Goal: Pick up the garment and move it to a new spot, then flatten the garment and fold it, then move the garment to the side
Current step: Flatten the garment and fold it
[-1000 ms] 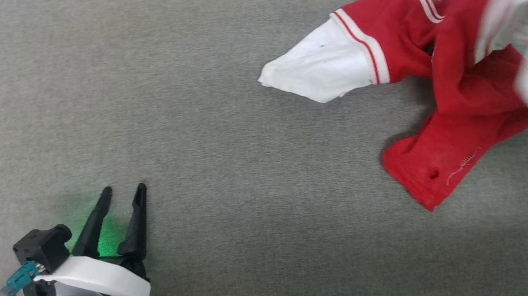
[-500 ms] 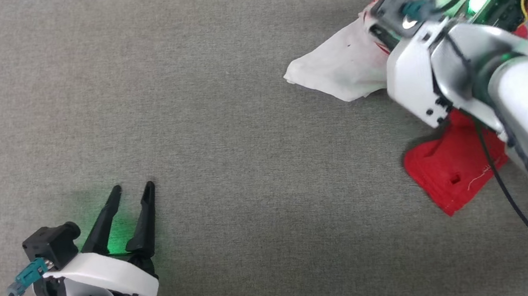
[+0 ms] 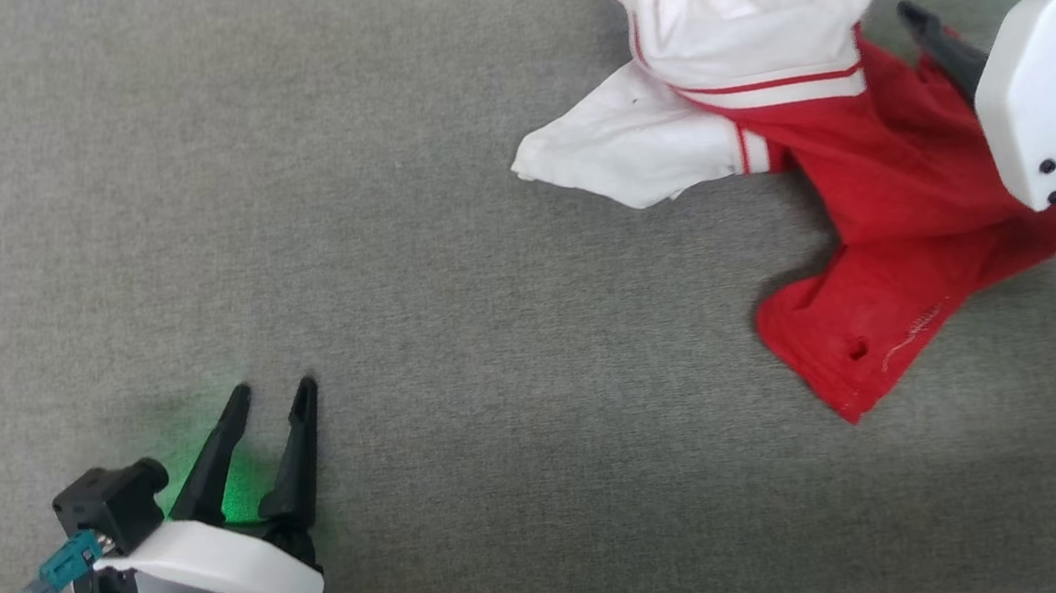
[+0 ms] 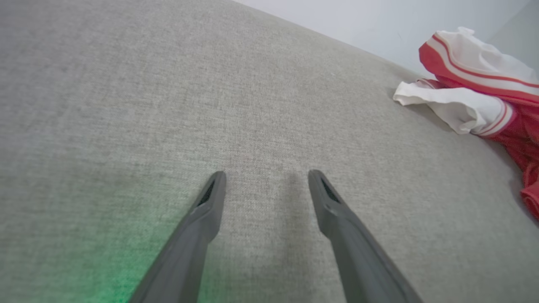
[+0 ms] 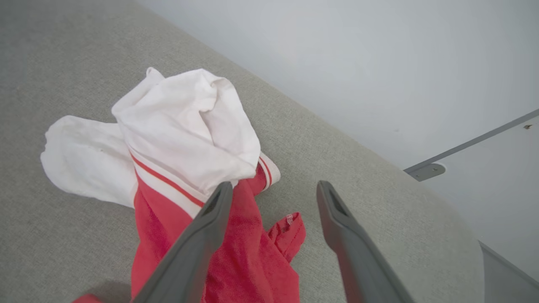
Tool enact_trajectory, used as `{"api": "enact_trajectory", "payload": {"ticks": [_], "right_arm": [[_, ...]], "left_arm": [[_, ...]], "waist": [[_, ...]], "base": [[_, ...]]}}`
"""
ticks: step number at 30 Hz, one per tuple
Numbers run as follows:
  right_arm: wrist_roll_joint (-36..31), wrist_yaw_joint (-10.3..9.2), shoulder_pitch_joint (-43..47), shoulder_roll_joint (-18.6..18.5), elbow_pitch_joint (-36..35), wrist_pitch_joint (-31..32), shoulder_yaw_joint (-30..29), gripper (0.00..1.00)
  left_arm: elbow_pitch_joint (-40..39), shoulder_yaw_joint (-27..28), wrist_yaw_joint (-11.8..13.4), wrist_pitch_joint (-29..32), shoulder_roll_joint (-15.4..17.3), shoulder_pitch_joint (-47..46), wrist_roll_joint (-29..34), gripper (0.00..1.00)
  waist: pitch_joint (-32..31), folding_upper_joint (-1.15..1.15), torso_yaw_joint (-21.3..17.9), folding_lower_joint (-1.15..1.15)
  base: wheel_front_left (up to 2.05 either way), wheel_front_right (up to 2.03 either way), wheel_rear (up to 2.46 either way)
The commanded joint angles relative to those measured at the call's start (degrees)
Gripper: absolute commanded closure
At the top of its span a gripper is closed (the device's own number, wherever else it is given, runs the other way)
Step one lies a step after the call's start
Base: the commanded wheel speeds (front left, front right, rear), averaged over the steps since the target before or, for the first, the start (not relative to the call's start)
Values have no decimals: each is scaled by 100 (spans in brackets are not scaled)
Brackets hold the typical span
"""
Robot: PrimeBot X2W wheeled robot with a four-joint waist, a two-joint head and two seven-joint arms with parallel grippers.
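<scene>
– Since half a second ago, right claw [image 5: 273, 185] has let go and pulled back; its fingers stand spread, empty, upper right.
– And the garment [image 3: 877, 183]?
– Crumpled on the surface [image 3: 435, 197] beside it, white sleeve heaped over red. Left claw [image 3: 271, 388] gapes, lower left.
– Risk?
– Gripping bunched layers could drag hidden folds along.
</scene>
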Motion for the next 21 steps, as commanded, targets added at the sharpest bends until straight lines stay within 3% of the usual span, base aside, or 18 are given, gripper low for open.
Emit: {"api": "enact_trajectory", "payload": {"ticks": [1, 10, 17, 18, 19, 20, 21], "right_arm": [[11, -13, -7, 137, 50, 176, -109, 0], [57, -14, -534, 315, 482, 894, 56, 0], [68, -14, -754, 372, 857, 1074, 191, 0], [80, -14, -737, 371, 895, 1127, 216, 44], [103, -14, -723, 373, 910, 1164, 227, 60], [116, -14, -721, 379, 917, 1178, 217, 89], [116, -14, -719, 394, 926, 1164, 190, 100]], "left_arm": [[-28, -44, 3, -3, -8, -112, 23, 0], [49, -185, 10, 1, -16, -258, -124, 0], [118, -229, 15, 16, -63, -340, -208, 0], [121, -223, 15, 20, -66, -348, -217, 0], [122, -220, 15, 20, -66, -353, -224, 0], [125, -213, 15, 20, -61, -358, -231, 0], [128, -202, 15, 20, -53, -357, -242, 0]], "waist": [[112, 0, 36, 0], [390, 0, 285, 0], [483, 0, 424, 0], [487, 0, 433, 0], [490, 0, 439, 0], [491, 0, 441, 0], [489, 0, 437, 0]], "base": [[0, 0, 0], [0, 0, 0], [0, 0, 0], [0, 0, 0], [0, 0, 0], [0, 0, 0], [0, 0, 0]]}}
